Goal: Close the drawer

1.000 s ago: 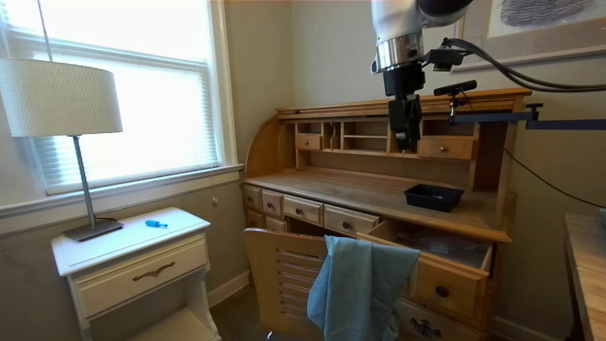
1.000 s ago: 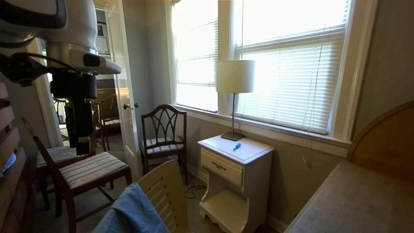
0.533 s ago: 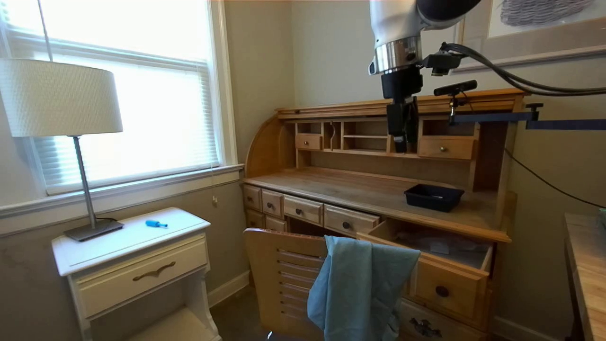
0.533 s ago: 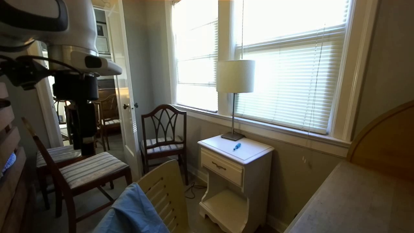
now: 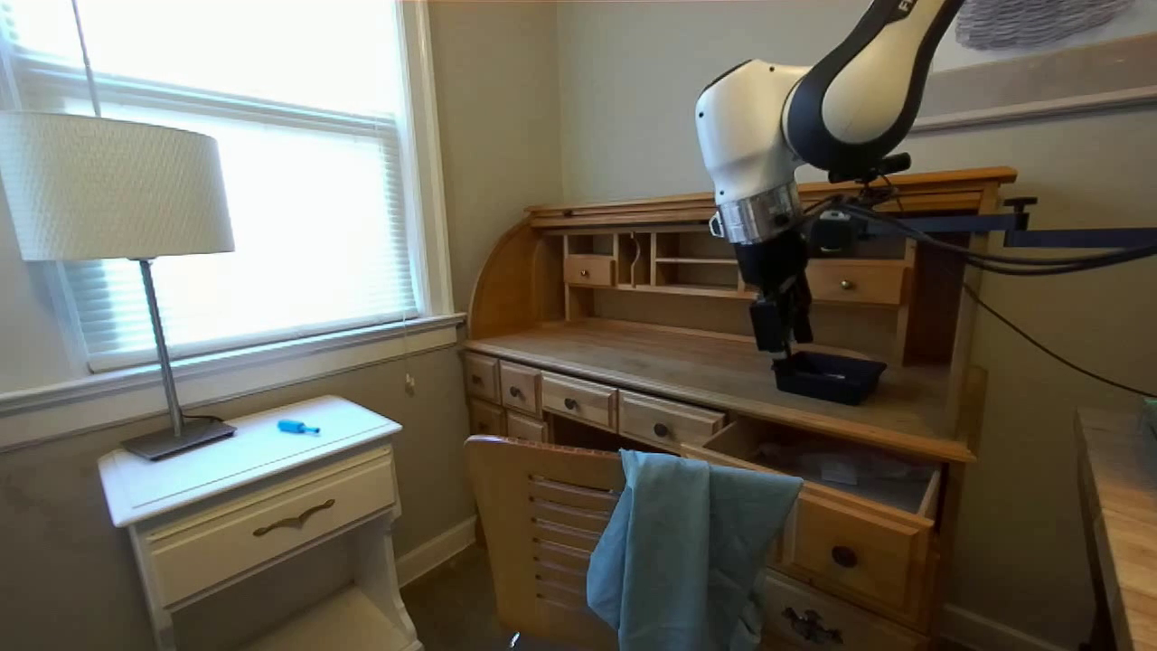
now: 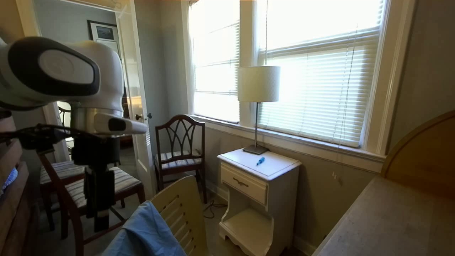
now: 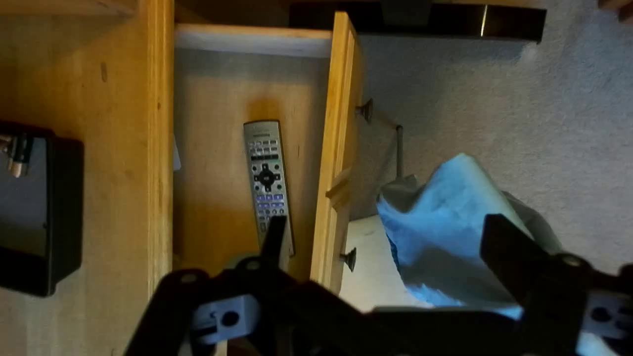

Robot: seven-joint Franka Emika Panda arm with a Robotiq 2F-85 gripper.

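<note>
The drawer (image 5: 890,547) stands well pulled out at the right end of the desk (image 5: 499,285) in an exterior view, under the front edge of the tabletop (image 5: 624,348); its front carries dark pulls (image 7: 349,258) — the wrist view shows 2 of them — and a silver remote control (image 7: 269,185) lies on the floor inside. The arm (image 5: 746,136) reaches down above the drawer; its fingers (image 7: 504,247) are spread wide apart, and in the wrist view the drawer's front shows between them (how high above it they hang, I cannot tell); 1 of them covers part of the remote control's lower end.

A black tray (image 5: 818,391) sits on the tabletop, behind the drawer; in it lies something dark and coppery (image 7: 19,153), too cut off to name. A wooden chair (image 5: 515,524) stands before the desk — it shows in both exterior views — with a blue cloth (image 5: 687,551) draped over its back; the cloth hangs close to the drawer's front. A white nightstand (image 5: 271,461) stands well apart from the drawer, by the window; it bears a lamp (image 5: 117,194) and, near the lamp's base, a small blue object (image 5: 296,427).
</note>
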